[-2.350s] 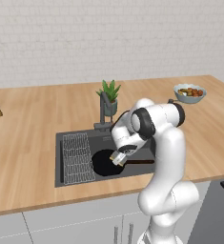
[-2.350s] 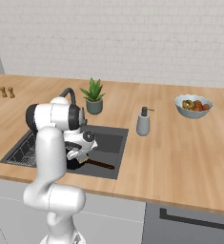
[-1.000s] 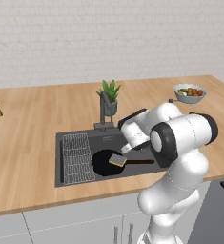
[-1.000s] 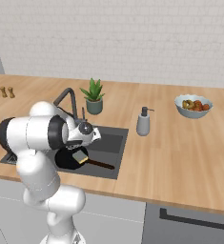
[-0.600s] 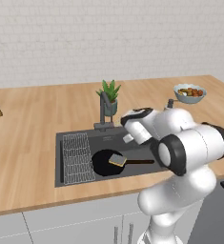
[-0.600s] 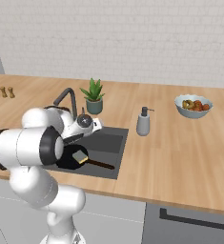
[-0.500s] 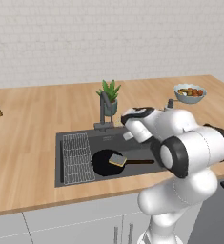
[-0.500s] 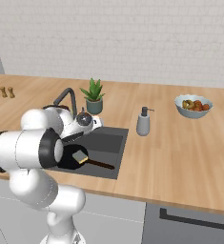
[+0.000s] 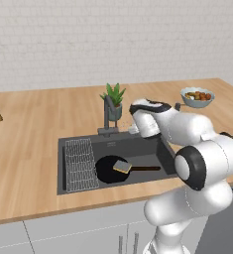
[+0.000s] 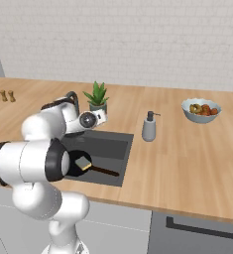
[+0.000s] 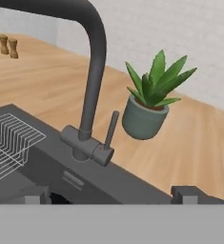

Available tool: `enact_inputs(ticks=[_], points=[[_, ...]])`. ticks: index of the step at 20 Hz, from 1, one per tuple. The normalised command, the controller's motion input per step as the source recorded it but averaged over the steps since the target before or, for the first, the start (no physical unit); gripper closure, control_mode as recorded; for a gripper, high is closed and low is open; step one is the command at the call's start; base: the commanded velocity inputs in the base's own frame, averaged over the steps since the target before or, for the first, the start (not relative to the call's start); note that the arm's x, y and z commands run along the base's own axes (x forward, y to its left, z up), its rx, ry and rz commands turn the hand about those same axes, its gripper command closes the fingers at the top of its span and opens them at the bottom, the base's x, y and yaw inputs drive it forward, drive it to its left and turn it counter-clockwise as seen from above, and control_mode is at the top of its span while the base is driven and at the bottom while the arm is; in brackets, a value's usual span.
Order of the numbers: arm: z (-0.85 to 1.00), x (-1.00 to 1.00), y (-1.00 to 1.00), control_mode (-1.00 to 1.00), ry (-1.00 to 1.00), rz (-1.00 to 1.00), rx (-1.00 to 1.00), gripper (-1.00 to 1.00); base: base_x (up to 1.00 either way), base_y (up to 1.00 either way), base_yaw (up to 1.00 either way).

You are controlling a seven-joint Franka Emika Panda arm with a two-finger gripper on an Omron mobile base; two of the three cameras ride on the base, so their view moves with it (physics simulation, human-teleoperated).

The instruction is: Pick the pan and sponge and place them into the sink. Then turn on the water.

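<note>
Both pan (image 9: 107, 168) and sponge (image 9: 121, 166) are lying in the sink (image 9: 152, 149); we are lifting our empty, wide-open hand (image 11: 111, 193) toward the faucet (image 11: 92, 90).

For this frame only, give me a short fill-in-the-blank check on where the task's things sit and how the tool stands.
1. The sponge lies on top of the ____.
2. The pan rests inside the ____, beside the wire rack.
3. The tool has its tips spread ____, holding nothing, and faces the faucet.
4. On the counter just behind the faucet stands a potted ____.

Missing words: pan; sink; open; plant
</note>
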Motion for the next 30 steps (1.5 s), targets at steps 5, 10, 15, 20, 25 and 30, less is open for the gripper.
enact_inputs(ticks=[5,10,15,20,25,30], points=[[0.00,0.00,-0.09,-1.00,-0.19,0.00,0.12,-1.00,0.00,0.00,0.00],[0.03,0.02,-0.01,-1.00,-0.02,0.00,0.10,-1.00,0.00,0.00,0.00],[0.12,0.10,0.00,-1.00,0.00,-0.01,0.07,-1.00,0.00,0.00,0.00],[0.09,0.15,0.00,-1.00,0.00,0.00,0.06,-1.00,0.00,0.00,0.00],[0.03,0.16,0.00,-1.00,0.00,0.00,0.06,-1.00,0.00,0.00,0.00],[0.00,0.09,-0.03,-1.00,0.00,0.00,0.07,-1.00,0.00,0.00,0.00]])
